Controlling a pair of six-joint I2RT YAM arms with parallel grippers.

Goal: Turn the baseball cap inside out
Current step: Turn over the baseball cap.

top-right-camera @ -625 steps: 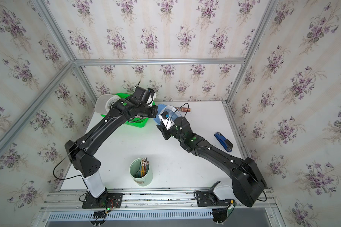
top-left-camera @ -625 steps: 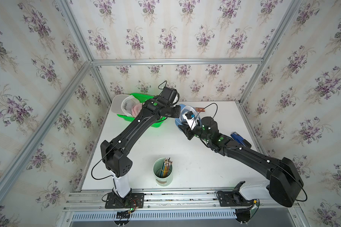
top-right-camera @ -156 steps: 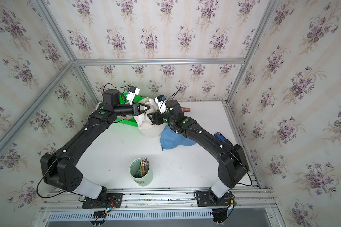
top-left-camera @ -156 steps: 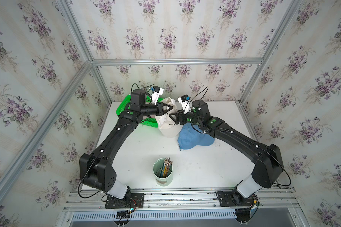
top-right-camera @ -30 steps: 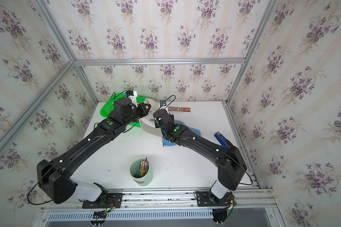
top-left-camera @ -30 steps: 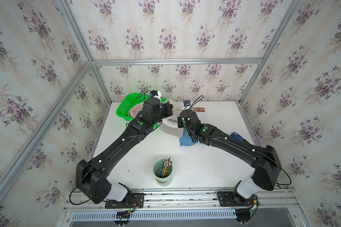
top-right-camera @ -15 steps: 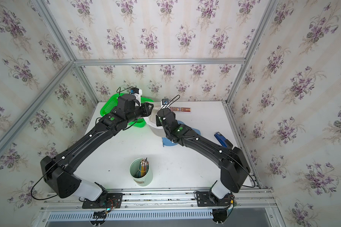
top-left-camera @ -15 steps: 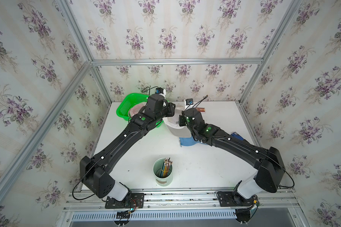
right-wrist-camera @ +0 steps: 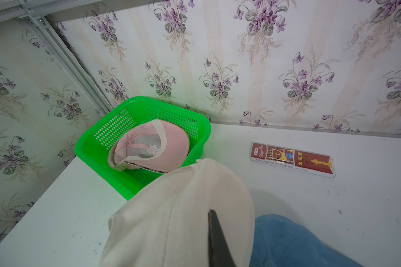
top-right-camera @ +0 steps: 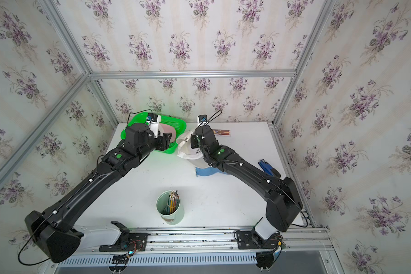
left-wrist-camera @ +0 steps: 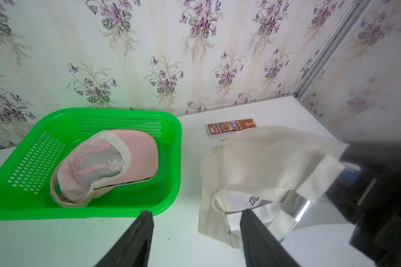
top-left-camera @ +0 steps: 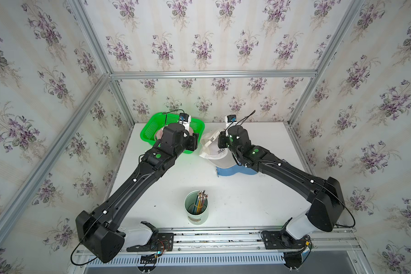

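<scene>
The cream baseball cap [top-left-camera: 214,148] [top-right-camera: 188,150] hangs just above the table at the back middle, and its lower edge hangs in the air above a blue cap [top-left-camera: 233,171] [top-right-camera: 207,172]. My right gripper [top-left-camera: 220,142] [right-wrist-camera: 211,216] is shut on the cream cap's fabric [right-wrist-camera: 183,208]; one dark finger shows and the other is hidden under the cloth. My left gripper [top-left-camera: 195,142] [left-wrist-camera: 195,215] stands open beside the cap's strap end [left-wrist-camera: 252,166], apart from it, with nothing between its fingers.
A green basket [top-left-camera: 145,132] [left-wrist-camera: 176,143] at the back left holds a pink cap [left-wrist-camera: 130,152] [right-wrist-camera: 171,143]. A red box [top-right-camera: 221,132] [right-wrist-camera: 292,159] lies by the back wall. A cup of pencils [top-left-camera: 196,208] stands near the front. A blue stapler [top-right-camera: 267,166] lies at the right.
My left gripper has opened, let go of the cream cap and drawn back a little toward the basket. The right gripper has closed on the cap, which has sagged down.
</scene>
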